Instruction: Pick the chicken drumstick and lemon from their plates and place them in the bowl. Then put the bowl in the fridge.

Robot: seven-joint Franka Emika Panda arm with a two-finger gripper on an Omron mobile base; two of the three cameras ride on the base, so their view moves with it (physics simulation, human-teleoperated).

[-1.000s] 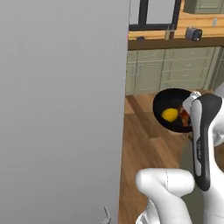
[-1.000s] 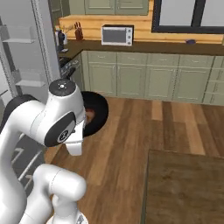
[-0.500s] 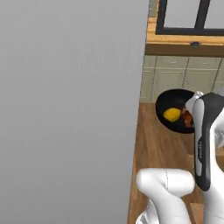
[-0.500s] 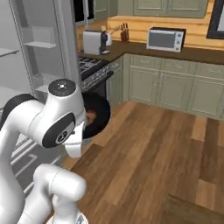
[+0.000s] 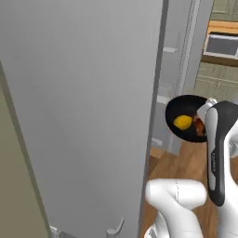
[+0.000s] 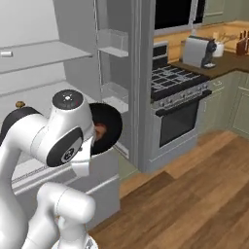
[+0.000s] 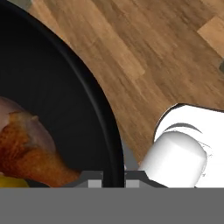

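The hand (image 7: 114, 177) is clenching the rim of the black bowl (image 5: 185, 118), one fingertip sitting on each side of the wall at the bottom of the hand view, and the bowl is hanging in the air above the wooden floor (image 7: 144, 52). Inside the bowl the lemon (image 5: 182, 122) is lying toward the left in the left base view, with the chicken drumstick (image 5: 199, 126) just beside it on the right, next to the arm's dark-striped forearm. In the hand view the drumstick (image 7: 30, 148) is resting against the bowl's inner wall, and a sliver of yellow lemon (image 7: 12, 181) is showing beneath it at the lower left. The fridge (image 6: 73, 63) is standing open in front of the robot: in the right base view its pale shelves are showing to the left and behind the bowl (image 6: 109, 127), which is partly hiding behind the arm's white wrist. In the left base view the grey fridge door (image 5: 79, 111) is taking up most of the left side, with the bowl just to its right. A stove (image 6: 180, 97) is standing to the right of the fridge
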